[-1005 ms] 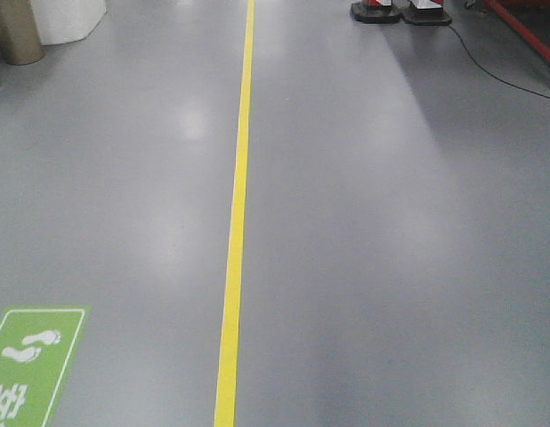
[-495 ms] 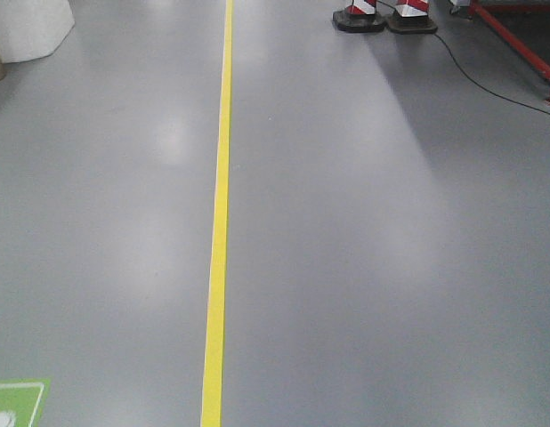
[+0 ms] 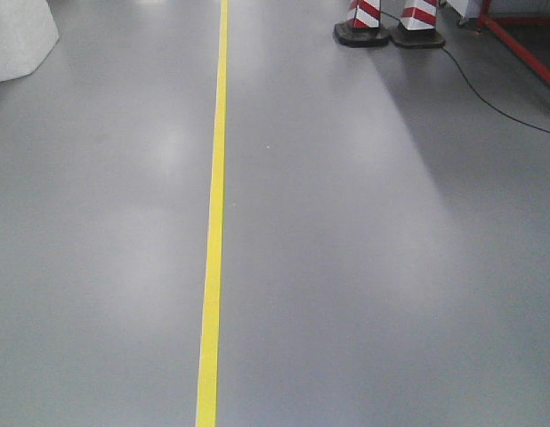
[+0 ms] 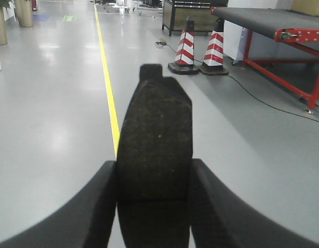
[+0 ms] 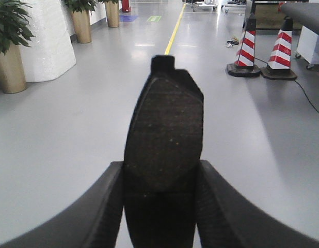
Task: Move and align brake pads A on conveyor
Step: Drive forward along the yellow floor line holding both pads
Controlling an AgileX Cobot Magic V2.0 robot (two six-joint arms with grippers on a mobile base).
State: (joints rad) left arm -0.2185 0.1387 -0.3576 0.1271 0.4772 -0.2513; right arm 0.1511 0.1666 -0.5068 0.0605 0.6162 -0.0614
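My left gripper (image 4: pixel 154 173) is shut on a dark grey brake pad (image 4: pixel 155 134) that sticks out forward between the fingers, above the grey floor. My right gripper (image 5: pixel 160 173) is shut on a second, alike brake pad (image 5: pixel 164 129), held the same way. The conveyor (image 4: pixel 255 18), a charcoal-black surface on a red frame, shows at the far upper right of the left wrist view, and its end (image 5: pixel 306 10) shows at the top right of the right wrist view. The other brake pads are out of view. Neither gripper shows in the front view.
A yellow floor line (image 3: pixel 213 213) runs ahead. Two red-and-white cones (image 3: pixel 389 20) stand ahead on the right with a black cable (image 3: pixel 497 98) and the red frame (image 3: pixel 524 55). A white column (image 5: pixel 46 36) and potted plants (image 5: pixel 10 46) stand on the left.
The front view has moved forward along the yellow line: the green floor sign has dropped out of sight, and the cones have come lower and larger in the picture.
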